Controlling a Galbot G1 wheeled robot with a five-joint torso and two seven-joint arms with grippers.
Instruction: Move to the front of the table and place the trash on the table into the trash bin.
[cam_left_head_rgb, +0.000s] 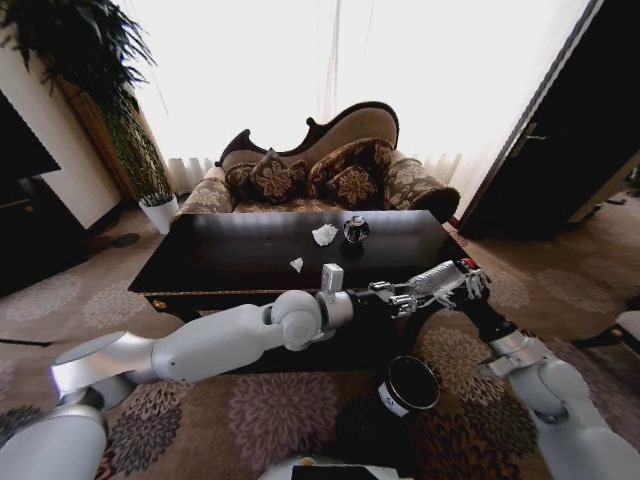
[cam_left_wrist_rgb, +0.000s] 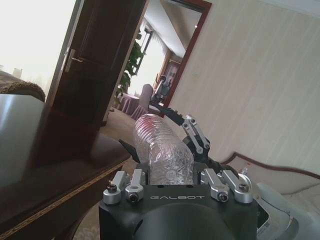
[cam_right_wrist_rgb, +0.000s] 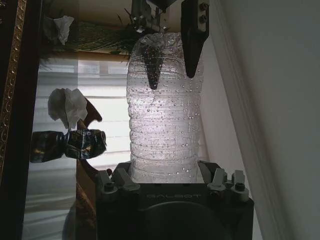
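Observation:
The glossy black table (cam_left_head_rgb: 230, 250) stands straight ahead. A piece of the trash, a clear crumpled plastic bottle (cam_left_head_rgb: 440, 278), hangs past the table's front right corner. My left gripper (cam_left_head_rgb: 415, 292) reaches across from the left and is shut on it. The right wrist view shows the left gripper (cam_right_wrist_rgb: 171, 80) pinching the bottle (cam_right_wrist_rgb: 162, 125) at its far end. My right gripper (cam_left_head_rgb: 468, 282) meets the bottle's other end, and its grip is unclear. On the table lie a white paper wad (cam_left_head_rgb: 325, 234), a smaller wad (cam_left_head_rgb: 296, 264) and a dark crushed cup-like piece (cam_left_head_rgb: 355, 230). The black trash bin (cam_left_head_rgb: 410, 383) stands on the carpet below both grippers.
An ornate sofa (cam_left_head_rgb: 320, 165) sits behind the table. A potted plant (cam_left_head_rgb: 158, 212) stands at the back left and a dark door (cam_left_head_rgb: 560, 130) at the right. Dark furniture (cam_left_head_rgb: 30, 220) lines the left wall. Patterned carpet lies open on the table's right.

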